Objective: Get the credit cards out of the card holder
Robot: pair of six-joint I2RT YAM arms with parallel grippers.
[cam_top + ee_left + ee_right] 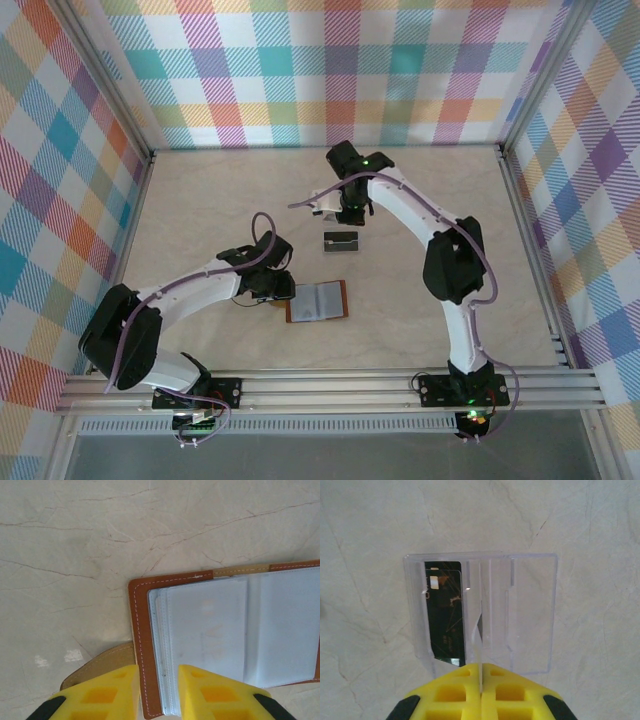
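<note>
A pale marble-patterned table (200,200) is sitting inside bright plaid walls (330,70), seen from above. A small reddish-brown leather card holder (318,300) is lying open and flat near the front middle of the table. The left gripper (283,287) is reaching to the holder's left edge. Farther back, a small clear plastic tray (352,241) is resting on the table. The right gripper (345,212) is hanging just behind it, well apart from the holder.

In the left wrist view, the left gripper (157,680) is standing with its yellow fingers (107,692) parted. The fingers are straddling the stitched left border of the card holder (142,645). One finger is lying over the brown strap tab (102,662) and the other over the grey clear-plastic pockets (210,630). Whether the fingers are touching the leather is not clear.

In the right wrist view, the right gripper (481,675) is pressing its yellow fingers together on a thin whitish card (480,652). The card is showing edge-on and pointing into the tray (532,610). A dark card (445,615) with a pale chip patch is already lying in the tray's left part.
</note>
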